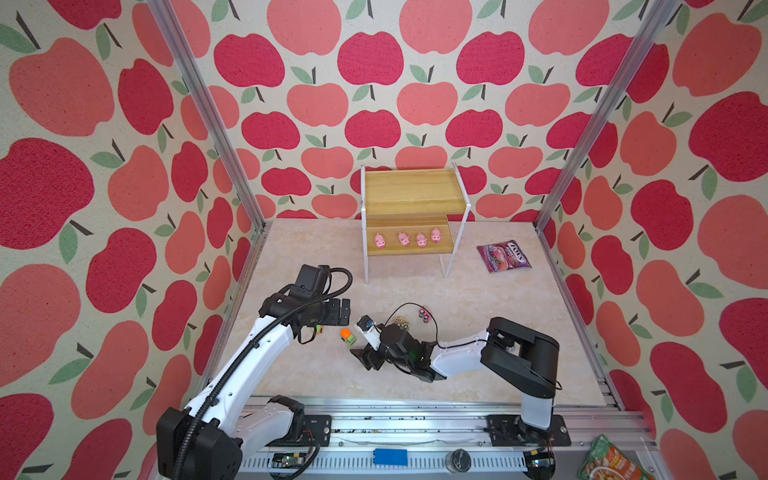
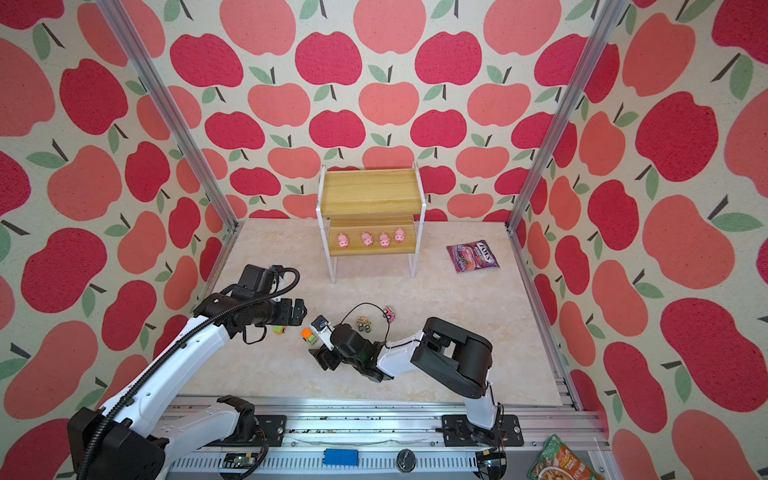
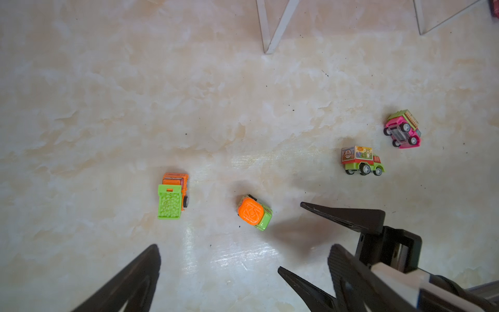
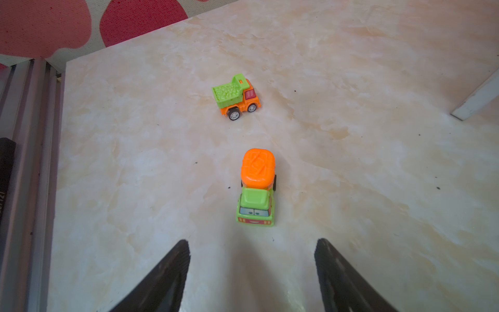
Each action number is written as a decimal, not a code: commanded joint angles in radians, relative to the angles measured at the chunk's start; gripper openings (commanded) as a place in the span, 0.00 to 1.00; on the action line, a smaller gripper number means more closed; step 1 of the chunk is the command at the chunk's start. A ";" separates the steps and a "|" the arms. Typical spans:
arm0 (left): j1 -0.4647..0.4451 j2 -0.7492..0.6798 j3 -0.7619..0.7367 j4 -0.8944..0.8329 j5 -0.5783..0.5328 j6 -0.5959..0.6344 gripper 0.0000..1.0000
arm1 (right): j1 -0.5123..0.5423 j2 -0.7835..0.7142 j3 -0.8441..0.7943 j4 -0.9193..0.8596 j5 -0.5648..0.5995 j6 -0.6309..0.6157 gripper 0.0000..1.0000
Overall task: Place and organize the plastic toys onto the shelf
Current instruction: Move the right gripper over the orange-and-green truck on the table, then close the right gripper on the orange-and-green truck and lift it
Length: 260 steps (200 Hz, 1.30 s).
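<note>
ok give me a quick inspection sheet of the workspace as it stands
surface: beige marbled tabletop, dark specks.
job's things: two-tier wooden shelf with white legs, four pink plastic pigs on lower tier, upper tier bare; four toy cars on the table: orange dump truck, green mixer truck with orange drum, green box truck, pink car tipped on its side.
clutter: flat purple candy bag right of shelf.
grippers: left gripper open, empty; right gripper open, empty, facing mixer truck.
cables: thin black cable loops by box truck.
surroundings: apple-print walls, aluminium posts.
</note>
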 commanded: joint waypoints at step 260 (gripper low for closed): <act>0.334 -0.057 -0.033 0.083 0.230 -0.095 0.99 | 0.015 0.201 0.247 -0.108 0.055 -0.035 0.50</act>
